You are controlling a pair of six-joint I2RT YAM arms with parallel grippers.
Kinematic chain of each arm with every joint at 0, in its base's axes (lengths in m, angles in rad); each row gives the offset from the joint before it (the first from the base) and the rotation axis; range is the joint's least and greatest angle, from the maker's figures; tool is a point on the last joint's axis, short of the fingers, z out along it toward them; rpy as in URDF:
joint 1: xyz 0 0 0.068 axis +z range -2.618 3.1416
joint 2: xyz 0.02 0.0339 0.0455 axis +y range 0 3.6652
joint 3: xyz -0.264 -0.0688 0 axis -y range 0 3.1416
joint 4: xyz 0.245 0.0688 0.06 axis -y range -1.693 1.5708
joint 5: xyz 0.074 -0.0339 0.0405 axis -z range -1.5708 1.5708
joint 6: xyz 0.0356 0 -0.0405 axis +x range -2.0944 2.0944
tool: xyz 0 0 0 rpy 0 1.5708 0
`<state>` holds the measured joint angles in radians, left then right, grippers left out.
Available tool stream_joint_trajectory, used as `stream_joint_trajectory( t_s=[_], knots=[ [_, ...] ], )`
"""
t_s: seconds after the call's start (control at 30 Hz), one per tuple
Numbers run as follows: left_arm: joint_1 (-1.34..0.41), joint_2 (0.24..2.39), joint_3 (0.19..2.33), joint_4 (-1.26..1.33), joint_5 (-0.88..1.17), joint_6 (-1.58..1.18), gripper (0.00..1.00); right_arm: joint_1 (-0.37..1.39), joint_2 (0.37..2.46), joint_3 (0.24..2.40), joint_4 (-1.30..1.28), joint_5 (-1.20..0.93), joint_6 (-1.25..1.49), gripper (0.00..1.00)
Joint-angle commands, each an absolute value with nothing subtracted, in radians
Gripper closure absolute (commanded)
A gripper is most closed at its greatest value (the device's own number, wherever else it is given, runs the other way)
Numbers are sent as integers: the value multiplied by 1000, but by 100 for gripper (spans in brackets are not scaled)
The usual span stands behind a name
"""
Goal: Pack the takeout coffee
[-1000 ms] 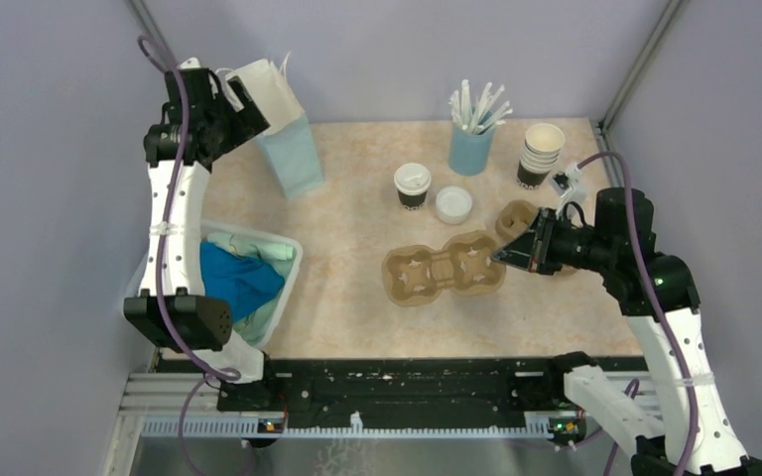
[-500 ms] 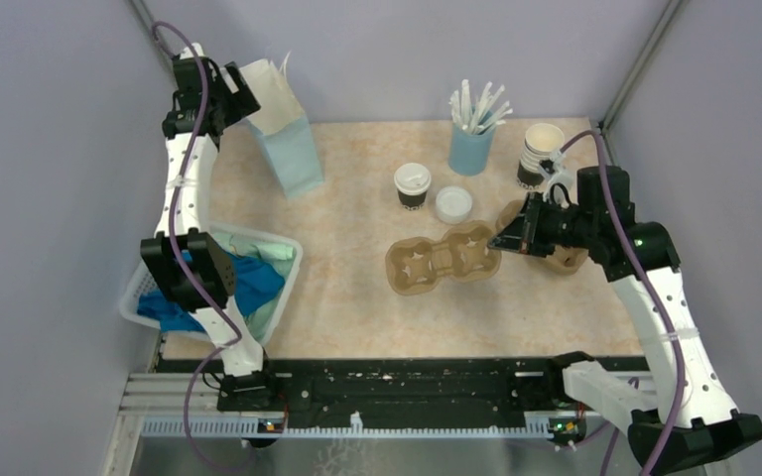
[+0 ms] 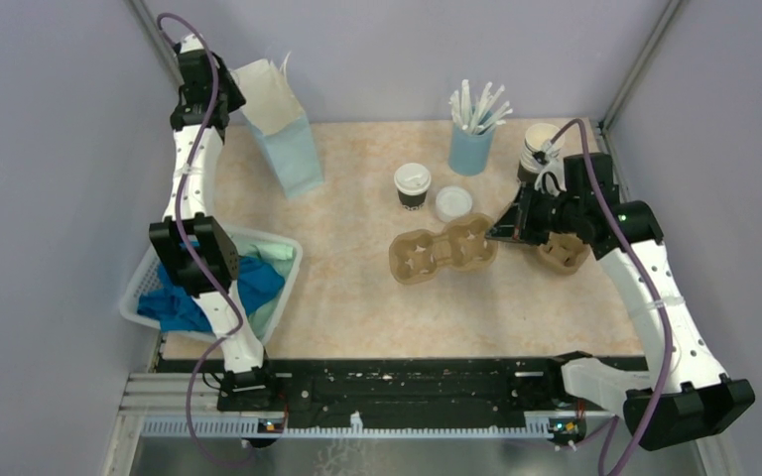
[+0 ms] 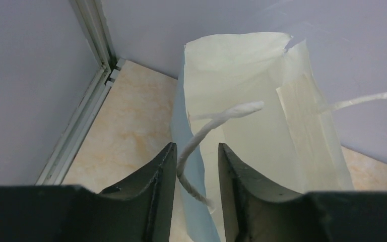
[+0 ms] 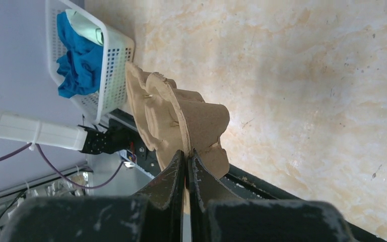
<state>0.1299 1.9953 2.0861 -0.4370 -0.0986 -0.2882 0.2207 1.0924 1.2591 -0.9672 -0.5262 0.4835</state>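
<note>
The takeout coffee (image 3: 412,185), a dark cup with a white dome lid, stands mid-table, apart from both grippers. A brown cardboard two-cup carrier (image 3: 444,253) is held up in the air in front of it. My right gripper (image 3: 501,230) is shut on the carrier's right rim; in the right wrist view the carrier (image 5: 179,118) sticks out past my right gripper (image 5: 187,151). A light-blue paper bag (image 3: 283,134) stands open at the back left. My left gripper (image 4: 196,148) is at the bag's mouth, jaws apart, with the bag's white twisted handle (image 4: 216,118) between them.
A loose white lid (image 3: 452,204) lies right of the coffee. A blue cup of white sticks (image 3: 472,139) and a stack of lidless cups (image 3: 540,154) stand at the back right. A second carrier (image 3: 564,253) lies under my right arm. A white basket (image 3: 283,260) of cloths sits front left.
My left gripper has swung in to the bag's handle and its jaws have narrowed around it. My right gripper has carried the carrier a little toward the back.
</note>
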Motion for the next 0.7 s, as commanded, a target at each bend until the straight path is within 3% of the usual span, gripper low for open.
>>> stream_joint_trajectory(
  t_s=[0.0,0.13,0.33,0.5,0.67],
  knots=[
    [130,1991,2138,-363,-109,-288,63,227,1088,1353,-963,-494,491,100],
    [129,1975,2134,-383,-97,-322,81,227,1071,1365,-972,-471,495,100],
    [130,1909,2097,-419,-67,-371,93,227,986,1320,-963,-473,535,100],
    [129,1822,2019,-440,28,-404,100,228,932,1309,-1005,-494,529,100],
    [128,1739,1973,-503,134,-452,100,227,868,1299,-1033,-516,539,100]
  ],
)
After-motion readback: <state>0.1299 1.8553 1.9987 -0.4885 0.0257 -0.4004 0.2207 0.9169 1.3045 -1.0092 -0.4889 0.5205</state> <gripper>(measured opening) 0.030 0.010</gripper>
